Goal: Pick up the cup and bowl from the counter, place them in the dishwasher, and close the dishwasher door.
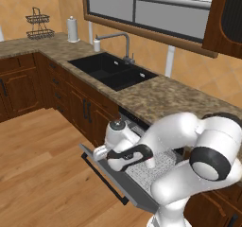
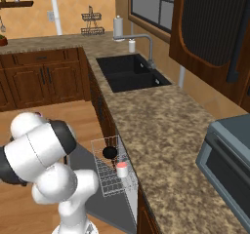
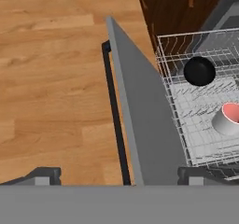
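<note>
The dishwasher door (image 3: 142,125) hangs dropped open, a flat grey panel with its dark bar handle (image 3: 115,120) along the outer edge. Behind it the white wire rack (image 3: 186,106) is pulled out over the door. The black bowl (image 3: 199,71) and the white cup (image 3: 227,119) with a pinkish-red inside both sit in the rack, also seen as bowl (image 2: 109,152) and cup (image 2: 121,169). My gripper (image 3: 119,178) hovers above the door's outer edge, open, with nothing between its fingers. From the left it shows as the gripper (image 1: 100,153) over the door (image 1: 111,176).
The brown granite counter (image 1: 156,96) runs above the dishwasher, with a black sink (image 1: 111,70) and faucet (image 1: 124,44) farther along. A grey appliance (image 2: 229,155) stands on the counter (image 2: 156,126) at the right. Wooden floor (image 3: 51,78) lies in front of the door.
</note>
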Motion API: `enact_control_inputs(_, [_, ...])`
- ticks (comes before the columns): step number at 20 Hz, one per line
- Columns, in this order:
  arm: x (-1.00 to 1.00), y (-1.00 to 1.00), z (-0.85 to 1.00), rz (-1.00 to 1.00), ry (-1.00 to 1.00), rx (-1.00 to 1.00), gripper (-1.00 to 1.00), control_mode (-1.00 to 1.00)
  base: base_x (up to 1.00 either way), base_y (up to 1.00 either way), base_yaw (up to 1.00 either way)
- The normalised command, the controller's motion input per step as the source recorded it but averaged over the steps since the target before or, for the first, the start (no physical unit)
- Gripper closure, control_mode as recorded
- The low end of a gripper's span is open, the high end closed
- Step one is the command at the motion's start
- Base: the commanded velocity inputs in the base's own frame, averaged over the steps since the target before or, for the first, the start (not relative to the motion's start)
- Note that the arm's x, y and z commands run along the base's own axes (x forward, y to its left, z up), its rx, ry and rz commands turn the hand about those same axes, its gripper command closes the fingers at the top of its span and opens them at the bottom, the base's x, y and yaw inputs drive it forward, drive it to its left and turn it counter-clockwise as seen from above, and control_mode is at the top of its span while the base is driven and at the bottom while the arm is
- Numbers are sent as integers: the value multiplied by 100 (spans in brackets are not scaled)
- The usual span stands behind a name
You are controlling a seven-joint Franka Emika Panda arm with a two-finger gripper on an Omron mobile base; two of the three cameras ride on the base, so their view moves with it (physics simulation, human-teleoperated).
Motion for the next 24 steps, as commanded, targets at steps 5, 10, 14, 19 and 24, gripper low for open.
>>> enact_control_inputs(5, [-8, 100, 71, -1, 22, -20, -100, -100, 0, 0, 0])
enact_control_inputs(10, [-4, 100, 5, -6, 4, -47, -100, -100, 0, 0, 0])
enact_control_inputs(14, [0, 97, -14, -8, 0, -57, -100, -100, 0, 0, 0])
enact_control_inputs(19, [0, 57, -54, -7, -4, -48, -100, -100, 0, 0, 0])
enact_control_inputs(24, [5, 12, -98, -8, -11, -37, -100, -100, 0, 0, 0])
